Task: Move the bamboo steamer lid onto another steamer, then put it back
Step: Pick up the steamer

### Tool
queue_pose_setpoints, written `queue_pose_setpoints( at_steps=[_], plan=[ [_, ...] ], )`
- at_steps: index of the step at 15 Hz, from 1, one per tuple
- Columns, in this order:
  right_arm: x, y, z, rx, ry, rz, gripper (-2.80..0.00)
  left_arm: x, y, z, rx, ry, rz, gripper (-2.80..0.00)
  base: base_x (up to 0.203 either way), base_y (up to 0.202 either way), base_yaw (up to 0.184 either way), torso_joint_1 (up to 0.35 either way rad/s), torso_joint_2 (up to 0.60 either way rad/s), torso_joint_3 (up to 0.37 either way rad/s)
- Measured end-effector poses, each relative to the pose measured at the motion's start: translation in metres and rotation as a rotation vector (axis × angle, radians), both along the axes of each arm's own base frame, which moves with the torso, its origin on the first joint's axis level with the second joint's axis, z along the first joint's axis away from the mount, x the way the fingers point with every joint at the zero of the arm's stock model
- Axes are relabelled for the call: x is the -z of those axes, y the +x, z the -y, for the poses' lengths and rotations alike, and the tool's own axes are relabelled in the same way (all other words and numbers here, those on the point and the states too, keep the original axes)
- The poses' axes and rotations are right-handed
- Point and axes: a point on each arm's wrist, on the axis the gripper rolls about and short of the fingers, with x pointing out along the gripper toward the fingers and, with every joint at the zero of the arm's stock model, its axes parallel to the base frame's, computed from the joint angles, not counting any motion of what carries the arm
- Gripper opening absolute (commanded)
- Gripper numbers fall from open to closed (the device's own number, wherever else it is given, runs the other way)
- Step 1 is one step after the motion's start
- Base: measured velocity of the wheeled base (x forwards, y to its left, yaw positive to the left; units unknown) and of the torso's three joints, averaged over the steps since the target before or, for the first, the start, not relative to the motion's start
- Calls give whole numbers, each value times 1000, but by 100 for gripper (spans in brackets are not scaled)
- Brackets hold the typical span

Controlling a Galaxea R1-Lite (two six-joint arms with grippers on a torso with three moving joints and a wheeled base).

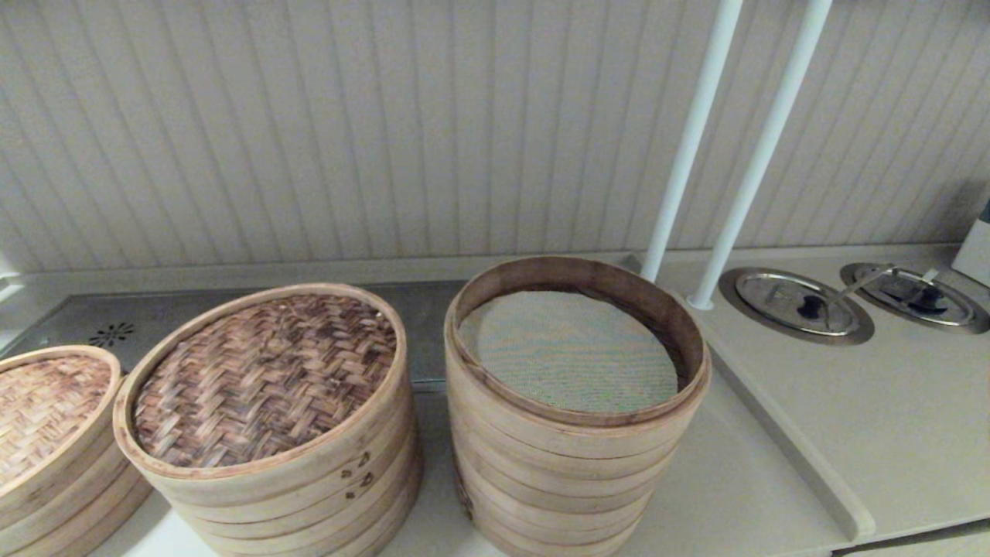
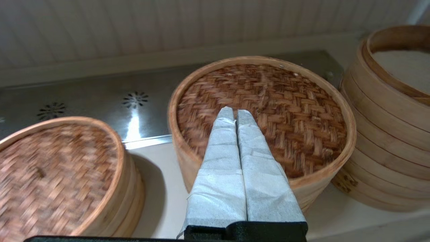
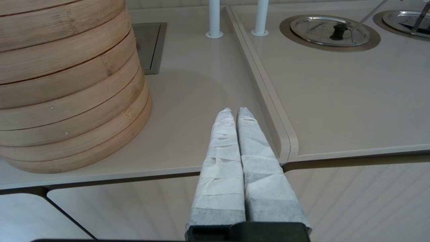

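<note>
Bamboo is nearly all we have in front of us. Nearest, at the front edge of the surface (image 1: 773,480), the bamboo steamer lid (image 1: 263,375) sits on its own shorter stack (image 1: 325,483), its dark herringbone top tilted slightly toward us and its pale hoop seated on the ring beneath; we judge the task has yet to begin. Our left gripper (image 2: 235,114) hovers over the lid's near part, its taped fingers pressed together and holding nothing, so they would have to part before they could pinch the hoop rim. Our right gripper (image 3: 234,112) hangs at the front edge of the surface, beside the base of another steamer (image 1: 572,433), fingers likewise closed and empty; it looks parked there, clear of the lid's path. That taller stack stands just beside the lidded one, its mouth open and its grey-green mesh liner (image 1: 568,352) exposed, ready to take the lid. A paler-lidded stack (image 1: 46,433) sits at the front left corner. Farther back lie a steel drain panel (image 1: 155,317), two white poles (image 1: 727,147), and two recessed metal lids (image 1: 797,303) toward the far right corner.
</note>
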Motion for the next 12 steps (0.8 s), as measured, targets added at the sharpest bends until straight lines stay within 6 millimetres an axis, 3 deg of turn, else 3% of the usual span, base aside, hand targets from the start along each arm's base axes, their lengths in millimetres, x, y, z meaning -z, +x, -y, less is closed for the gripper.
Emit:
queue_pose_setpoints(
  at_steps=[3,7,8,12],
  plan=[
    [0,0,0,0,0,0,-280,-11,35,9,102,21,-128,-280,0,0,0,0,0,0],
    [0,0,0,0,0,0,-280,-1,93,25,185,59,-296,-280,0,0,0,0,0,0],
    [0,0,0,0,0,0,-280,4,106,30,200,70,-327,0,0,0,0,0,0,0],
    [0,0,0,0,0,0,-280,18,145,43,224,84,-374,0,0,0,0,0,0,0]
  ],
)
